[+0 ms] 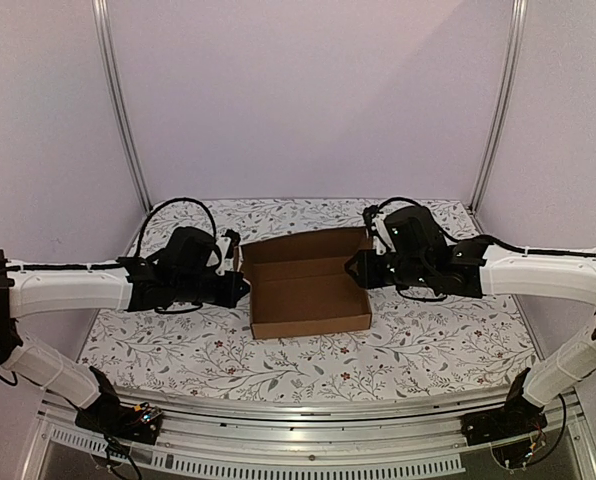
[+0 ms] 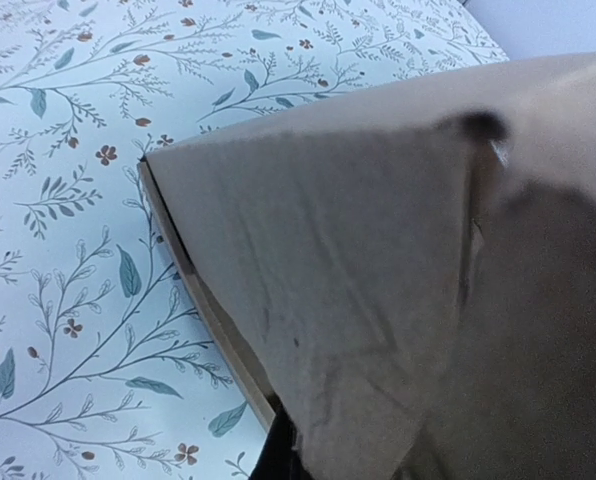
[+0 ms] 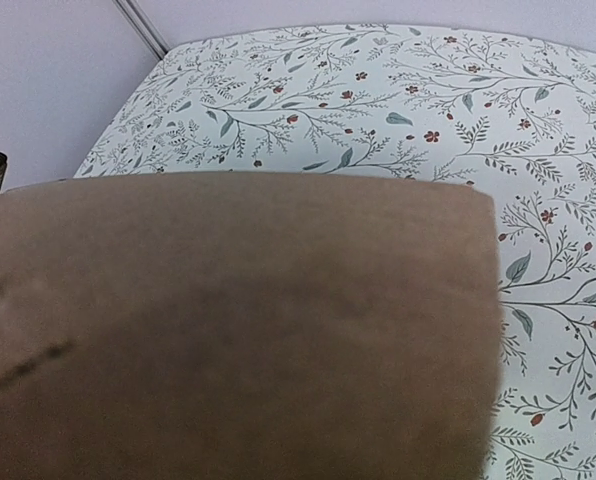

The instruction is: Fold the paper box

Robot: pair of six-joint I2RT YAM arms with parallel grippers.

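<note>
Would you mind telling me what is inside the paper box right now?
From above, the paper box shows only its bare cardboard floor, with nothing lying in it. Both wrist views are blocked by cardboard and add nothing.

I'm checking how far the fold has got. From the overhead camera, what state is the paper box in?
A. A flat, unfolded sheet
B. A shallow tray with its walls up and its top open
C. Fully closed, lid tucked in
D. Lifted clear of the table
B: the paper box rests on the table with its side walls raised, its brown inside showing and the rear flap not folded over.
</note>
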